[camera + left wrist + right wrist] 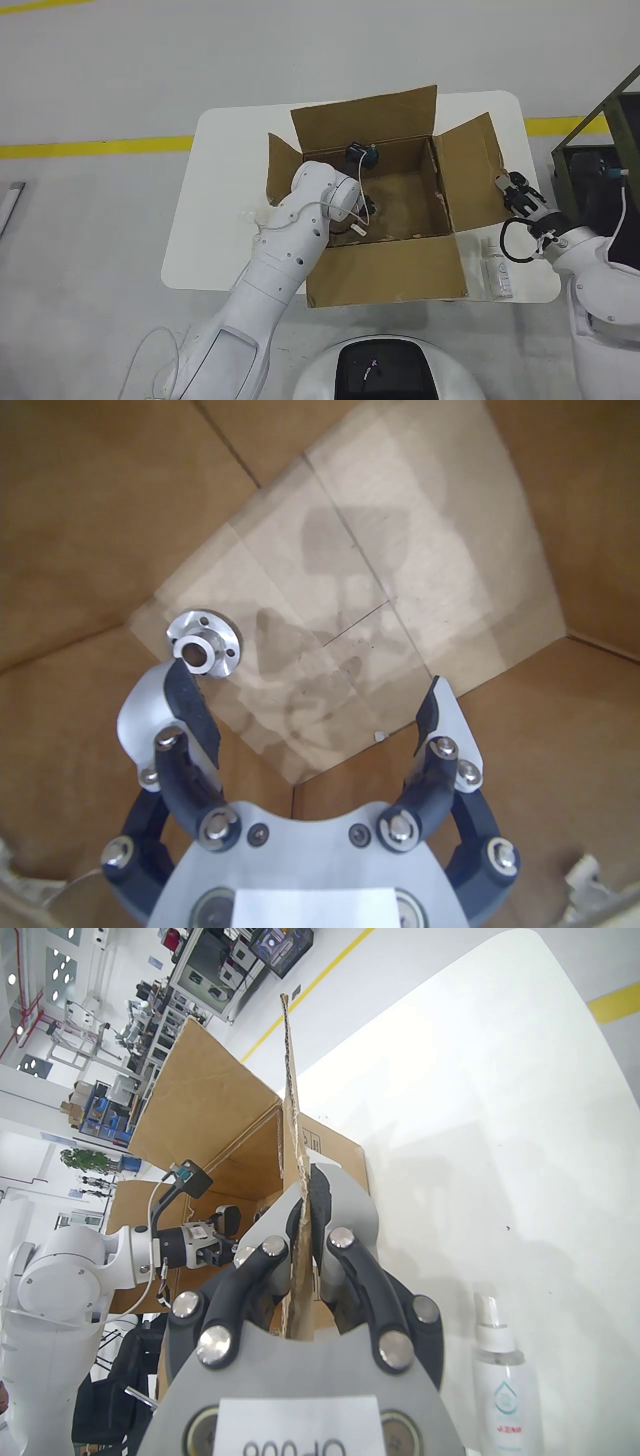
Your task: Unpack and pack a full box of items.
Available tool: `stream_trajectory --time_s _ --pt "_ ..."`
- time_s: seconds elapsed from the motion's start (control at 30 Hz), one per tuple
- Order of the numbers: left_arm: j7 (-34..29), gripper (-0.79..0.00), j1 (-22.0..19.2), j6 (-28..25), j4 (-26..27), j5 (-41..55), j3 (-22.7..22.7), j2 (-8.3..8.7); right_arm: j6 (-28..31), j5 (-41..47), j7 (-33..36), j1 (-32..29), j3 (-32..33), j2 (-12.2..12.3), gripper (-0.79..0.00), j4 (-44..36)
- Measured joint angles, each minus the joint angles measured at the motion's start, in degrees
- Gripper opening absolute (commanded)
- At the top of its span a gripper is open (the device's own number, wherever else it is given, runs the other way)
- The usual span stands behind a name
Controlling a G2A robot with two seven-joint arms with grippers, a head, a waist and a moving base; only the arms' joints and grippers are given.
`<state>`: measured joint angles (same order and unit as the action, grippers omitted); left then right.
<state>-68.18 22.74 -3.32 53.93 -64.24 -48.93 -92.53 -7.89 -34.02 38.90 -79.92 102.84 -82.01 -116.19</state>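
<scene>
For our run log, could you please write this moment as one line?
left gripper open in box, by metal flange | right gripper shut on flap

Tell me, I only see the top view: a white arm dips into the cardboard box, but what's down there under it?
Observer: A small round metal flange lies on the floor of the box, close to one fingertip of the left gripper.
Operator: Is that claw holding it?
Observer: No. The left gripper is open, with nothing between its fingers.
Operator: And the other arm, out by the side of the box?
Observer: The right gripper is shut on the side flap, with the flap's cardboard edge clamped between its two fingers.
</scene>
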Motion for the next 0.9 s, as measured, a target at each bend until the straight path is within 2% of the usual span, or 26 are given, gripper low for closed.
stream_trajectory --time_s 0.03,0.1,0.13,0.17,0.2,0.27,0.37,0.43,0.5,0.57,0.6,0.7,0.9 --pt "0.43 0.000 0.04 0.22 0.11 -0.40 0.00 0.00 -0.13 0.04 -0.10 -0.01 -0.03 0.09 -0.785 -0.04" --pt "0.50 -0.099 -0.07 0.48 0.23 -0.64 0.00 -0.06 -0.26 0.17 -0.14 -0.03 -0.01 0.24 -0.785 -0.09" --pt "0.43 -0.252 -0.13 0.74 0.27 -0.77 0.02 -0.11 -0.34 0.26 -0.18 -0.07 0.03 0.34 -0.785 -0.12" --pt "0.36 -0.320 -0.13 0.87 0.26 -0.86 0.05 -0.14 -0.39 0.33 -0.21 -0.10 0.05 0.41 -0.785 -0.13" --pt "0.21 -0.311 -0.11 0.96 0.13 -1.02 0.09 -0.16 -0.45 0.40 -0.23 -0.13 0.05 0.48 -0.785 -0.13" --pt "0.02 -0.357 0.04 1.15 -0.39 -1.39 0.04 -0.15 -0.58 0.57 -0.27 -0.19 0.03 0.64 -0.785 -0.15" --pt "0.22 -0.376 0.08 1.52 -1.21 -2.27 -0.10 -0.09 -0.69 0.89 -0.52 -0.29 0.11 0.87 -0.785 -0.11" --pt "0.58 -0.326 0.02 1.77 -1.65 -3.27 0.05 -0.10 -0.74 1.00 -0.66 -0.37 0.11 1.03 -0.785 -0.09" --pt "1.07 -0.332 0.04 2.12 -1.94 -3.78 0.07 -0.14 -0.82 1.06 -0.74 -0.43 0.08 1.17 -0.785 -0.19" --pt "1.37 -0.215 0.05 2.45 -2.15 -4.77 0.26 -0.17 -0.89 1.13 -0.90 -0.45 0.13 1.33 -0.785 -0.26" --pt "1.46 -0.197 0.10 2.63 -2.18 -5.06 0.29 -0.19 -0.89 1.13 -0.95 -0.46 0.15 1.41 -0.785 -0.26" --pt "1.63 -0.259 0.27 3.10 -2.47 -6.21 0.32 -0.18 -0.84 1.29 -1.13 -0.60 0.10 1.62 -0.785 -0.25" --pt "2.04 -0.256 0.60 3.87 -2.76 -8.52 0.35 -0.16 -0.94 1.51 -1.63 -1.05 -0.29 2.02 -0.785 -0.62"
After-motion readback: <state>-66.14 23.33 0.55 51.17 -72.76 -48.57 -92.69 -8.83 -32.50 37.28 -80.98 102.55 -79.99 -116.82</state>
